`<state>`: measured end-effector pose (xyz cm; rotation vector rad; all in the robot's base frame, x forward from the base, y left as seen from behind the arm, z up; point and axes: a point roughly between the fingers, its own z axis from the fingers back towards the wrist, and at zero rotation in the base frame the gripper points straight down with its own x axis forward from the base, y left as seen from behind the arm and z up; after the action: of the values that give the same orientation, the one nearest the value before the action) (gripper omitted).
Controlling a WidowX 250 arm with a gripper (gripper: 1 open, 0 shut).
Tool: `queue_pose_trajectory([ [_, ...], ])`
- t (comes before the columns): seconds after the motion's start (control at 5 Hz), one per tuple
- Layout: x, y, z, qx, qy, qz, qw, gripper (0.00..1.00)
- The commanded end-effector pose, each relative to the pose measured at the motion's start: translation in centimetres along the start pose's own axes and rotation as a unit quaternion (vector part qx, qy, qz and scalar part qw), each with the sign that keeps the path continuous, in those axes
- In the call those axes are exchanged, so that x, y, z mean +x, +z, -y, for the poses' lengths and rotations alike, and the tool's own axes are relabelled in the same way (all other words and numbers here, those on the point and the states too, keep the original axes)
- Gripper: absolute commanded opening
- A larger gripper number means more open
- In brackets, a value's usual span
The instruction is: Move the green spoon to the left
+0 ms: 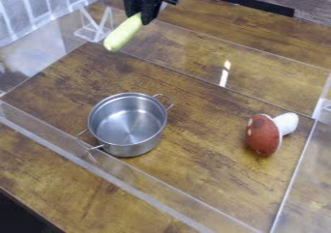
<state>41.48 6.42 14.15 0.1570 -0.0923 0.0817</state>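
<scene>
One green spoon (126, 31) hung from my gripper (146, 14) near the top of the camera view, left of the middle. I had the jaws shut on its upper end, and the thick yellow-green handle slanted down and to the left out of the grip. The dark fingers covered that upper end, so I could not make out the metal bowl. From my single view the spoon looked lifted off the wooden table (195, 174), though I could not judge how high.

Just beside it, on the left of the picture, I saw a pale, angular frame (93, 27), with the spoon apart from it. Nearer to the camera, the silver pot (127, 127) stood upright on the wood, its two loop handles pointing to the upper right and lower left. I could see down to its bare metal bottom. The spoon was well apart from the pot, beyond it from where I watched.

Over on the right, the red-brown and white mushroom-shaped toy (264, 134) lay on its side, its white stem pointing to the upper right. Between the spoon and the toy I noticed a small white strip (224, 73). Clear walls (135, 193) ran along the table's edges.
</scene>
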Motion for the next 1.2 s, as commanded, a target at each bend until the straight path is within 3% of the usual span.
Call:
queue_pose_trajectory([
  [0.0,-1.9,3.2,-2.4,-0.004,-0.012,0.060,0.9981,0.00],
  [0.4,-4.9,-1.2,-4.3,0.006,0.080,0.020,0.9966,0.00],
  [0.8,-6.4,-4.6,-6.8,-0.003,0.092,0.005,0.9958,0.00],
  [1.0,-6.5,-5.4,-7.8,-0.018,0.086,0.001,0.9961,1.00],
])
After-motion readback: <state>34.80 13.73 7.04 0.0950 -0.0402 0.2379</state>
